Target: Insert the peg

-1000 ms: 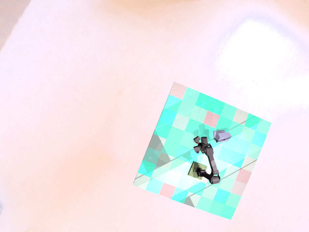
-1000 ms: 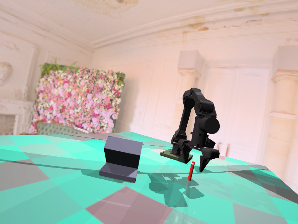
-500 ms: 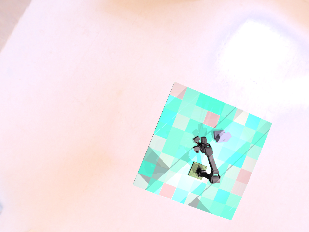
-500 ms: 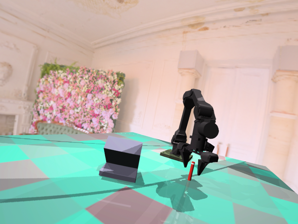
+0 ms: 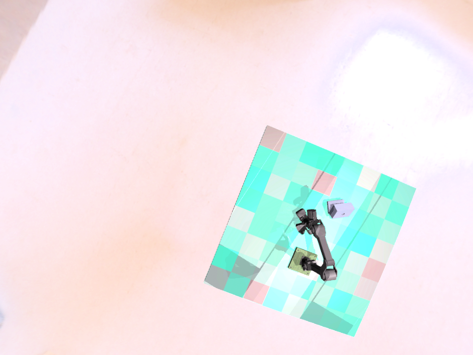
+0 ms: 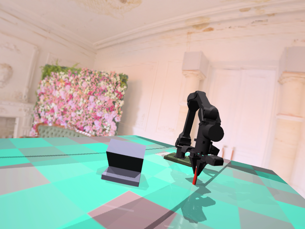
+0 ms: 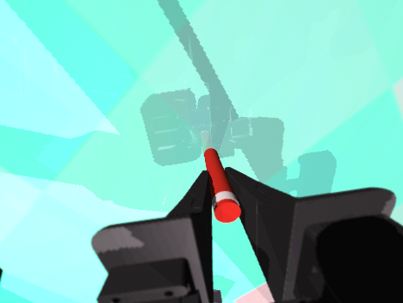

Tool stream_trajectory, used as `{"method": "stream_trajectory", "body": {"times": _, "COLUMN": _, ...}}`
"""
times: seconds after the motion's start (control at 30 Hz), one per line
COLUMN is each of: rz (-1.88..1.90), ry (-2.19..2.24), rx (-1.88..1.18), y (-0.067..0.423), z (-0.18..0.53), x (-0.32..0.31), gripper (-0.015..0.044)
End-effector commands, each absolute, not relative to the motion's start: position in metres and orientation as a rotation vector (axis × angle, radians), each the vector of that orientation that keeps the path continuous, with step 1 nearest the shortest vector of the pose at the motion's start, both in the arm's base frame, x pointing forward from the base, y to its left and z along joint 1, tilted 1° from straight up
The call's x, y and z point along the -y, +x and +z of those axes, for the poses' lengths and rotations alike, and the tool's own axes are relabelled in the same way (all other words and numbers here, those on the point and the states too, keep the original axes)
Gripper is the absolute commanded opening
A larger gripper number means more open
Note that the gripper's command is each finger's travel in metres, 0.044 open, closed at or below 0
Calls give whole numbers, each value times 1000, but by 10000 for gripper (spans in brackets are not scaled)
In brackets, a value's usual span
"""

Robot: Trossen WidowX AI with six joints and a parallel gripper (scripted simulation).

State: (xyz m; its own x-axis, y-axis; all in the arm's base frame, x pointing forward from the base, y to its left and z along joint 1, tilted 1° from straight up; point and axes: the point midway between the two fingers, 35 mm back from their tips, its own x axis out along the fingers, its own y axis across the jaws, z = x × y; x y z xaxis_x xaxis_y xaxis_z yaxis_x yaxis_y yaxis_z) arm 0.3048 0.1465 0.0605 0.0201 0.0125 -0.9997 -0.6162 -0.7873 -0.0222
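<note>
Clamped in the gripper near its white-banded top, red peg upright with its bottom end on the teal checkered table, beyond and well apart from it the grey sloped panel, farther off the arm's base plate.

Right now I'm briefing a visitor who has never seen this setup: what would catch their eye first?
Probably the thin red peg, bright against the turquoise checkered table, standing upright with the black gripper shut on it just below its top. Next, the grey sloped panel standing apart from the arm, to the left in the exterior view. Behind the table, a pink flower wall fills the room's left side.
</note>
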Motion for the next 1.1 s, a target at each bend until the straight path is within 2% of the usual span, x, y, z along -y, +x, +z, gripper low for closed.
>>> {"method": "stream_trajectory", "body": {"times": 0.0, "rz": 1817, "ry": -1847, "rx": -614, "y": 305, "z": 61, "x": -147, "gripper": 32}}
{"method": "stream_trajectory", "body": {"times": 0.13, "rz": 1817, "ry": -1847, "rx": -614, "y": 305, "z": 62, "x": -147, "gripper": 0}}
{"method": "stream_trajectory", "body": {"times": 1.07, "rz": 1815, "ry": -1842, "rx": -624, "y": 306, "z": 140, "x": -148, "gripper": 0}}
